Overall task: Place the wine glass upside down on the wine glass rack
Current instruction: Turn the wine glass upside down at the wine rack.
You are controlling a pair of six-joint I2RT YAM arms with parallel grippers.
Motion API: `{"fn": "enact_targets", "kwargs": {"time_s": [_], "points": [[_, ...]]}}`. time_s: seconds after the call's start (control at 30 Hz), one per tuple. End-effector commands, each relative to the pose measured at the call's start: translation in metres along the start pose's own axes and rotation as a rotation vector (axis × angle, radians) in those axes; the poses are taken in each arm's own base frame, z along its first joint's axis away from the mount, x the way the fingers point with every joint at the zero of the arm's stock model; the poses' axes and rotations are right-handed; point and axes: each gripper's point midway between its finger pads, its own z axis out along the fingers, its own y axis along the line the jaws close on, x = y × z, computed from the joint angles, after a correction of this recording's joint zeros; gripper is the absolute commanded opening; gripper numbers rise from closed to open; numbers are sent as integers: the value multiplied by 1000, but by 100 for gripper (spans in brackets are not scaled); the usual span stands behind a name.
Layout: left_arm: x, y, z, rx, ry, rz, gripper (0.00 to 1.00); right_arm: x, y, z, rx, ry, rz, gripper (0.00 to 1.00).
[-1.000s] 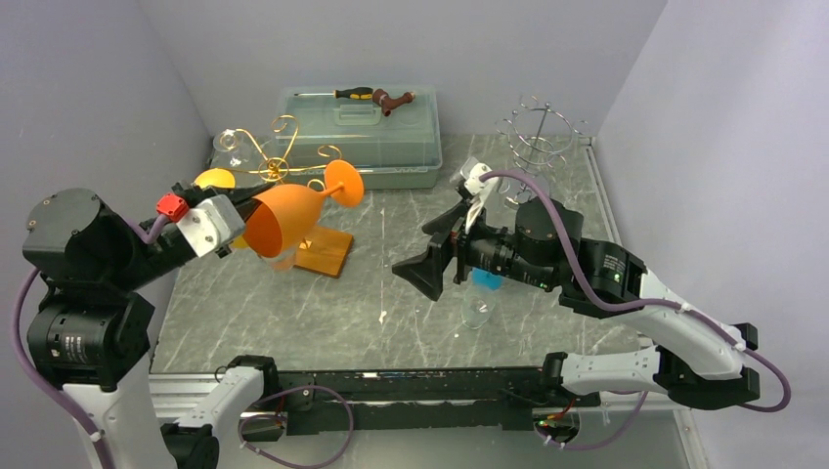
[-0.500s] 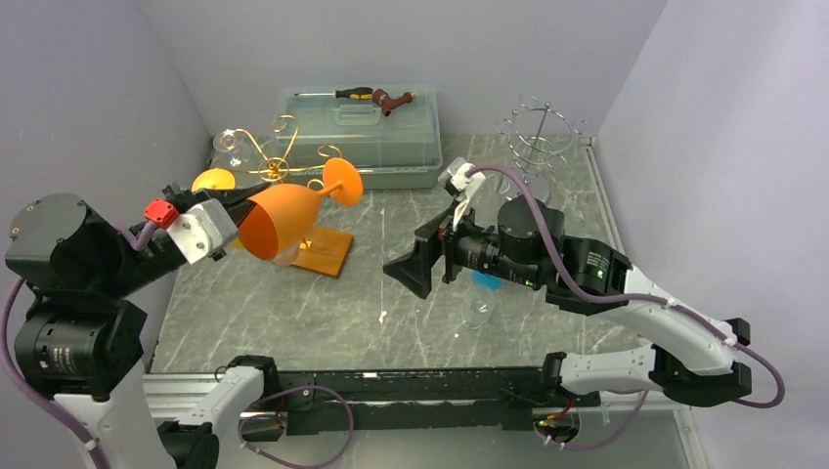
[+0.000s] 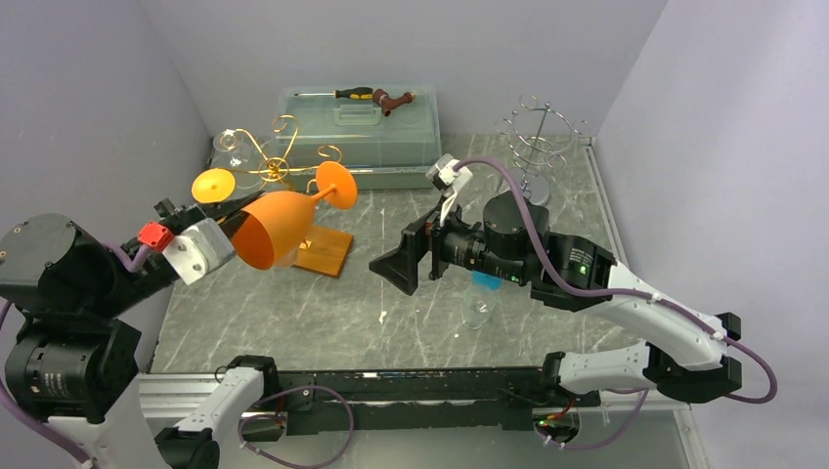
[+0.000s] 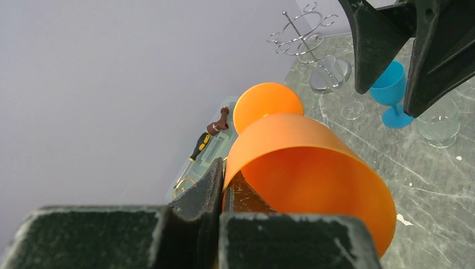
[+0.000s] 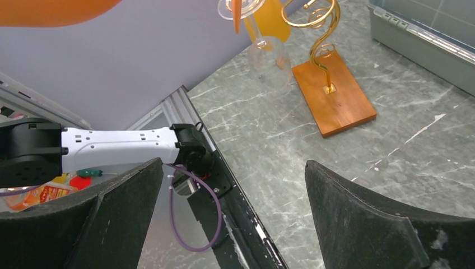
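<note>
An orange wine glass point(image 3: 279, 227) hangs in mid-air, tilted, its foot pointing up and right towards the gold wire rack point(image 3: 279, 166) on a wooden base point(image 3: 325, 254). My left gripper point(image 3: 238, 225) is shut on the glass's rim, one finger inside the bowl and one outside, as the left wrist view shows point(image 4: 223, 175) with the glass point(image 4: 302, 162). My right gripper point(image 3: 396, 259) is open and empty, held above the table and pointing left towards the glass. The right wrist view point(image 5: 232, 168) shows the rack's base point(image 5: 333, 92) ahead.
A clear glass point(image 5: 263, 53) hangs upside down on the rack, and an orange disc point(image 3: 213, 184) sits at its left arm. A clear lidded box point(image 3: 362, 137) with a screwdriver stands at the back. A silver wire rack point(image 3: 536, 132), a blue glass point(image 4: 395, 89) and a clear glass point(image 3: 477, 311) are at the right.
My right gripper has moved left, closer to the orange glass. My left arm has risen slightly, and the glass has tilted a little flatter.
</note>
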Motion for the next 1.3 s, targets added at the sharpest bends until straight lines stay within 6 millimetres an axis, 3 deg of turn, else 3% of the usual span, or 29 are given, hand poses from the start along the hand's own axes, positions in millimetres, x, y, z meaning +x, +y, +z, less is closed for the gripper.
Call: {"fn": "enact_targets", "kwargs": {"time_s": [0.0, 0.23, 0.47, 0.57, 0.8, 1.0, 1.13, 1.27], "points": [[-6, 5, -6, -34, -2, 51, 0, -30, 16, -6, -55, -78, 28, 100], [-11, 10, -6, -63, -19, 75, 0, -31, 21, 4, -68, -75, 72, 100], [-32, 29, -14, -196, -111, 281, 0, -46, 45, 16, -188, -163, 222, 100], [-36, 33, -16, -235, -142, 365, 0, -65, 62, 12, -288, -240, 261, 100], [-55, 39, -15, -285, -239, 555, 0, -107, 82, 5, -466, -486, 361, 100], [-67, 29, -13, -268, -331, 731, 0, -142, 97, -2, -615, -668, 409, 100], [-65, 19, -15, -281, -364, 817, 0, -145, 106, 9, -704, -701, 438, 100], [-70, 8, -23, -313, -377, 900, 0, -143, 108, 37, -701, -674, 475, 100]]}}
